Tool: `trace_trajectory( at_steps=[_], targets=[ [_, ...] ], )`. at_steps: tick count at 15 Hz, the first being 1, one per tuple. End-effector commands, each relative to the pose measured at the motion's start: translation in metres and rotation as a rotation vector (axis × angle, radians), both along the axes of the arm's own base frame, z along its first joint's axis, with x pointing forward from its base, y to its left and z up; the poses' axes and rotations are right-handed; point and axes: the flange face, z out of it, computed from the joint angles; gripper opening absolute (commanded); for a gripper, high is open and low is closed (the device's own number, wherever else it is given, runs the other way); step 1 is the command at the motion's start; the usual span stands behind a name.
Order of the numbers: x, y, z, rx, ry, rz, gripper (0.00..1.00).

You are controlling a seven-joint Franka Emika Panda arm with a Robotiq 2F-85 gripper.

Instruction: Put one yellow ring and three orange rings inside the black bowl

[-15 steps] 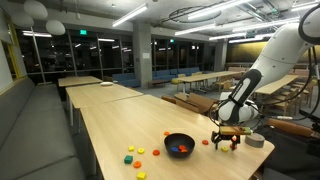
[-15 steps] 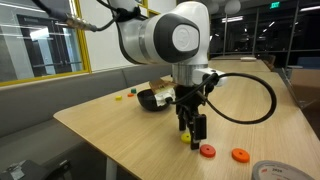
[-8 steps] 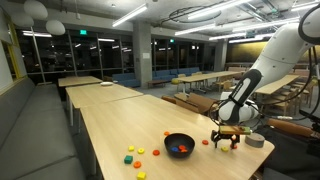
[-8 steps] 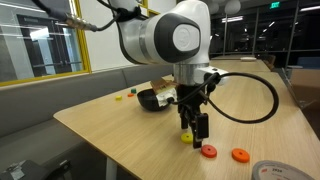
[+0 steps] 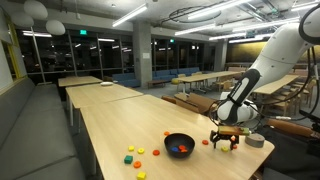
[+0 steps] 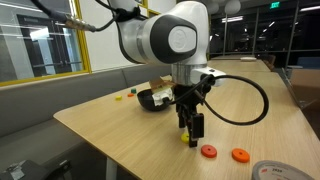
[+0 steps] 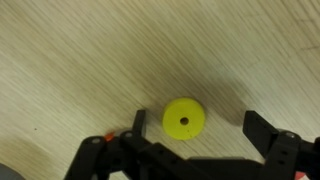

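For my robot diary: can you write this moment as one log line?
gripper: open | yellow ring: on table, under gripper, ungripped | bowl: apart

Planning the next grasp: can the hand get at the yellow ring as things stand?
Probably yes. In the wrist view the hand is open, its fingers either side of the yellow ring, which lies flat on the table, off-centre toward one finger. Nothing covers it.

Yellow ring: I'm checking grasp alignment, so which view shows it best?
The wrist view: the whole yellow ring lies flat between the fingers of the open claw. In an exterior view only a sliver shows under the claw; in an exterior view with the bowl, it is too small.
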Motion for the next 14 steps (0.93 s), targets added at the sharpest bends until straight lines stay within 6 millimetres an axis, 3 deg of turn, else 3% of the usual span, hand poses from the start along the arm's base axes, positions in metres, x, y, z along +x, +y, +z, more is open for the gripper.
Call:
trace_trajectory(
  at_steps=[1, 8, 11, 14],
  targets=[
    [-0.001, 0.002, 0.007, 0.005, -0.026, 0.000, 0.74],
    [0.002, 0.002, 0.013, 0.005, -0.035, 0.005, 0.21],
    [0.007, 0.007, 0.021, 0.021, -0.022, 0.034, 0.25],
    [0.022, 0.024, 0.045, 0.022, -0.045, 0.098, 0.25]
  ],
)
